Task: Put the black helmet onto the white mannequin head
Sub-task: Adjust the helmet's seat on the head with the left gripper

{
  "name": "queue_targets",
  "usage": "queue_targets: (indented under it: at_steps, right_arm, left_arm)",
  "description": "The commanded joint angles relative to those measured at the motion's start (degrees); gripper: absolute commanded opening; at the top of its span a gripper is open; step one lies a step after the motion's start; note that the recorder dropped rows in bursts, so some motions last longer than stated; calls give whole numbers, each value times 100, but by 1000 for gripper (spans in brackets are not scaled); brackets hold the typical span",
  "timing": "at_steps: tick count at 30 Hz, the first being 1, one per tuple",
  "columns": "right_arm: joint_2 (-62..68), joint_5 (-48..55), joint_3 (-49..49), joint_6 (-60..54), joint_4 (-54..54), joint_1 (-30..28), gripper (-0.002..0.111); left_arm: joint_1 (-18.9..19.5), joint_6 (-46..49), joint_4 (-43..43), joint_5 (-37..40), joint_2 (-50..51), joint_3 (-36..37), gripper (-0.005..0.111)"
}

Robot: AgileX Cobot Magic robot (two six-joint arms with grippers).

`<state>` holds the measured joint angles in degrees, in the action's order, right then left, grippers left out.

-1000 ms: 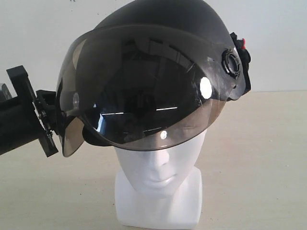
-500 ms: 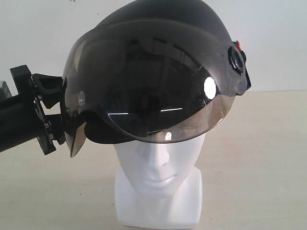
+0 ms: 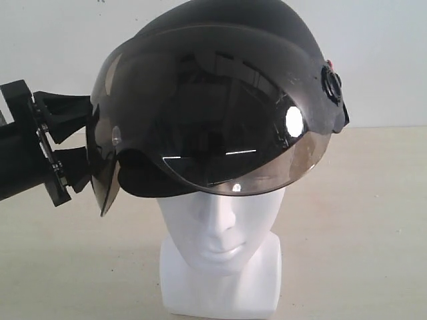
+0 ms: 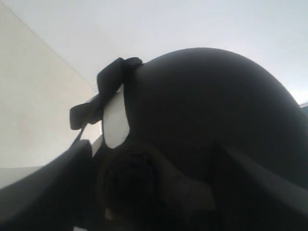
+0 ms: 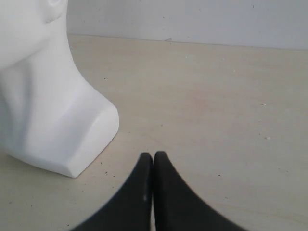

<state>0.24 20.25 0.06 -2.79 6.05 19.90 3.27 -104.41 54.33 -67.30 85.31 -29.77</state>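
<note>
The black helmet [image 3: 220, 40] sits on top of the white mannequin head [image 3: 220, 227], with its smoke visor [image 3: 207, 127] down over the eyes; nose, lips and neck base show below it. My left gripper [image 3: 81, 137] stands open at the helmet's left side, one finger [image 3: 63, 107] above and one below the visor's edge, holding nothing. The left wrist view is filled by the helmet shell [image 4: 207, 106] and its round visor pivot. Low over the table beside the mannequin's neck base [image 5: 53, 120], my right gripper [image 5: 153, 155] is shut and empty. It is out of the exterior view.
The head stands on a beige table top [image 3: 360, 220] before a white wall [image 3: 387, 53]. A black strap [image 4: 108, 84] hangs off the helmet's rim. A red clip [image 3: 331, 64] sits at the helmet's right side.
My left gripper opened wider and stayed at the helmet's left side. The visor's lower edge now sits slightly higher over the face.
</note>
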Motion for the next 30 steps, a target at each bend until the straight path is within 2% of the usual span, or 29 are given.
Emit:
queue_targets:
  at_steps: [1, 8, 16, 25, 30]
  right_arm:
    - [-24, -23, -6, 5, -43, 12, 0]
    - [-24, -66, -6, 5, -43, 12, 0]
    - [-24, -66, -6, 5, -43, 12, 0]
    - [-24, -38, -6, 5, -45, 12, 0]
    - [-24, -38, -6, 5, -45, 12, 0]
  left_arm:
    - [-46, 126, 380, -267, -186, -23, 66]
    - [10, 126, 756, -267, -202, -23, 66]
    - [564, 76, 1402, -267, -433, -13, 66]
    - [615, 32, 1218, -267, -729, -32, 66]
    - [615, -10, 1068, -267, -729, -32, 77]
